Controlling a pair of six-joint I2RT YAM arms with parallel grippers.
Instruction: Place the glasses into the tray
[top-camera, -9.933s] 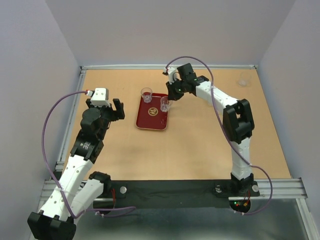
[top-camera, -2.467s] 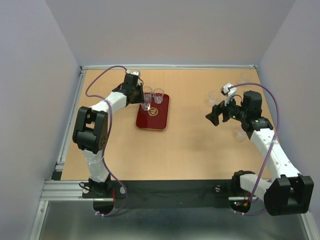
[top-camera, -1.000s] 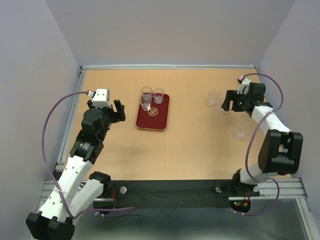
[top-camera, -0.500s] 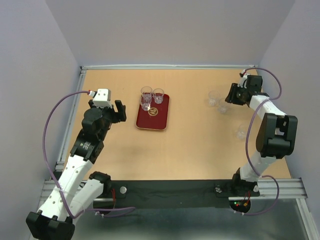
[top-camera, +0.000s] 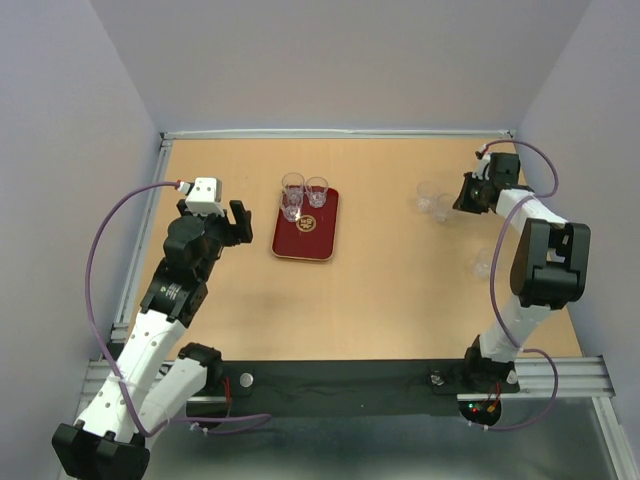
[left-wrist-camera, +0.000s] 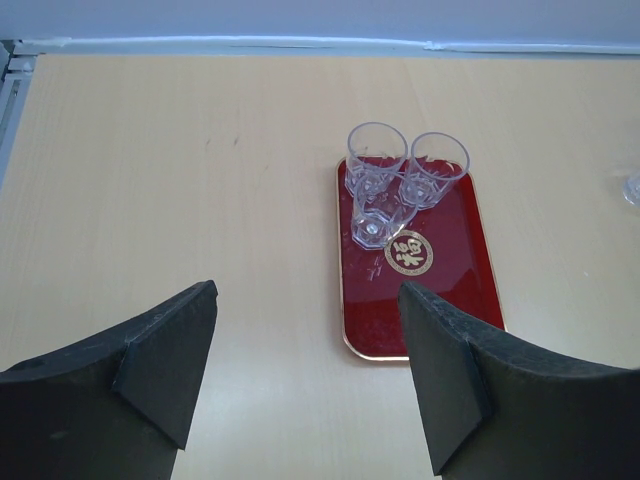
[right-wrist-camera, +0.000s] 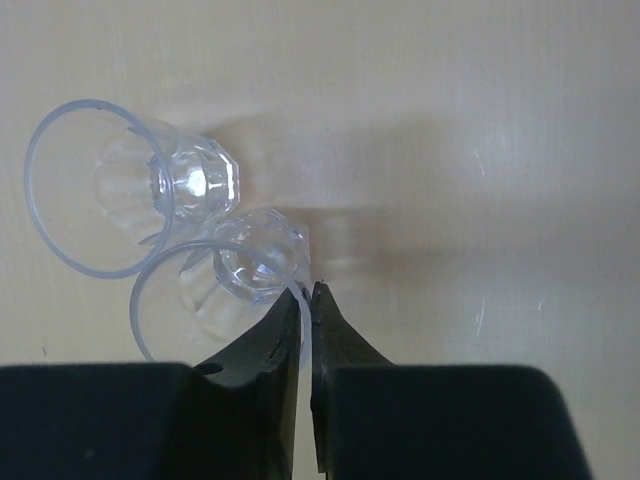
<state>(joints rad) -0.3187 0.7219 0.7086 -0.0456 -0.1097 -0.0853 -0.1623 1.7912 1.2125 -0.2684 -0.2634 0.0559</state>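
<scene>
Stretched farther back since a second ago, right tool (right-wrist-camera: 305, 294) pinches the rim of one glass (right-wrist-camera: 255, 268), clear only wrist-on; left tool (left-wrist-camera: 307, 292) gapes.

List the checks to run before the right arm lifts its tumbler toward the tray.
1. Right tool pinching the gripped tumbler by its wall: ok, the fingers are nearly shut on it.
2. Neighbouring tumbler apart from the gripped one: not ok, they overlap in the wrist view, touching or nearly so; a lift may nudge it.
3. Room on the tray: ok, three tumblers crowd its far end and the near half is bare.
4. Left tool out of the way: ok, open, parked left of the tray.
5. Third loose tumbler clear of the right arm: cannot tell, it stands close beside the arm.
</scene>
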